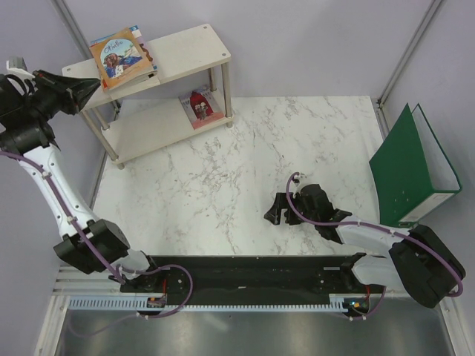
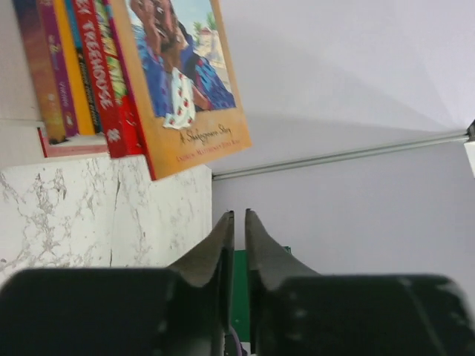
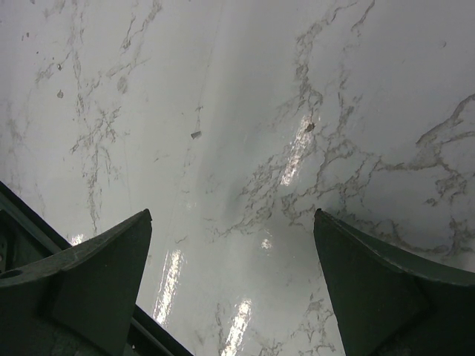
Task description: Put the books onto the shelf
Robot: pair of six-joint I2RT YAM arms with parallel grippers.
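Your left jaws sit nearly closed, empty, just beside the books [image 1: 122,58], stacked on the top board of the shelf [image 1: 194,43] and overhanging its edge; another lies on the lower board. Bump the stack and it could slide off. Right jaws gape, empty, over the tabletop [image 3: 245,96].

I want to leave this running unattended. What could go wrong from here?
The orange book tops a skewed stack jutting past the top board of the shelf; it may slide off. The left gripper, nearly closed and empty, sits close beside that stack, so a careless move might knock it.
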